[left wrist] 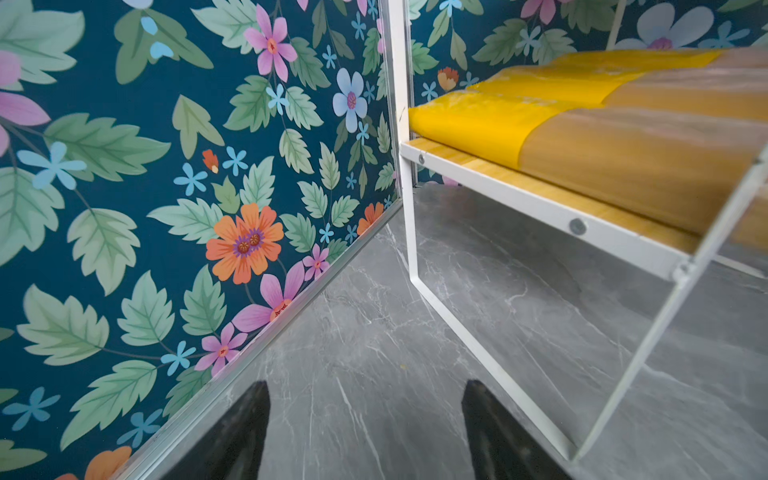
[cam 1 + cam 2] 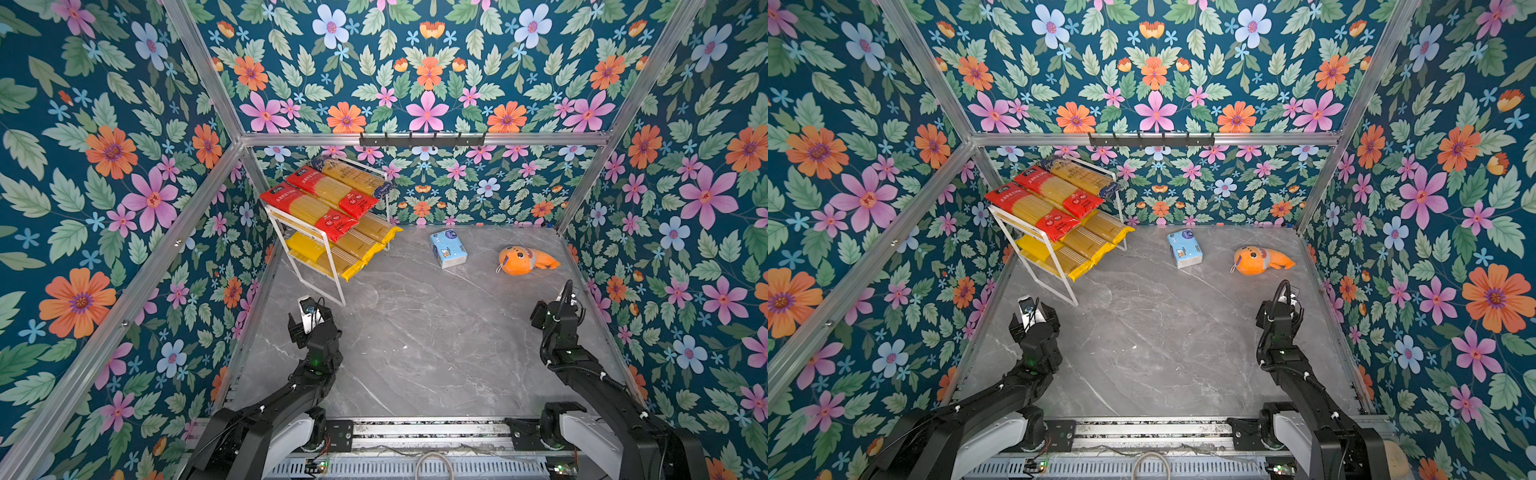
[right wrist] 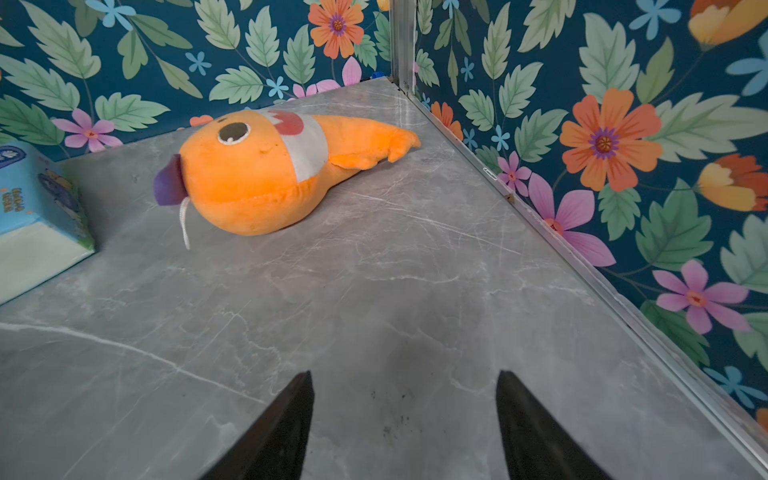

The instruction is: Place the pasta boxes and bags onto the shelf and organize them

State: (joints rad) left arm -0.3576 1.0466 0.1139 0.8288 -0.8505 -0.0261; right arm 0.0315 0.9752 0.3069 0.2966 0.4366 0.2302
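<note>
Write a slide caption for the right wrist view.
Open right gripper over the grey table, facing an orange plush toy and a blue tissue pack.

Nothing legible enough to quote. Red packs (image 2: 309, 208) on the shelf's (image 1: 498, 192) top board: white characters on red end panels, round white marks at the other end, too small to read. Dark blue-and-gold pack (image 2: 354, 174) behind them: pale script, unreadable. Yellow packs (image 2: 353, 268) on the lower board: faint print only. Tissue pack (image 3: 29, 195) near the counter's (image 2: 415, 332) far edge: cartoon graphics and blurred yellow lettering (right wrist view is closest, still no good).
</note>
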